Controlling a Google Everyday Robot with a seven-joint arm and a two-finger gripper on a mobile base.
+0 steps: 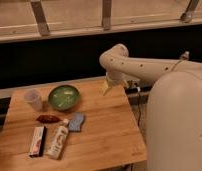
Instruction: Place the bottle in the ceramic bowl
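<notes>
The bottle (58, 140) is a small white tube-like bottle with a greenish label. It lies flat near the front left of the wooden table (109, 130). The ceramic bowl (63, 96) is round, shallow and green, and stands at the back left of the table, behind the bottle. My gripper (107, 88) hangs from the white arm (139, 67) over the table's back edge. It is to the right of the bowl and well away from the bottle.
A clear plastic cup (33, 98) stands left of the bowl. A flat red-and-white box (37, 140) lies left of the bottle. A dark red object (48, 119) and a blue object (76, 121) lie between bowl and bottle. My white body (176, 125) fills the right side.
</notes>
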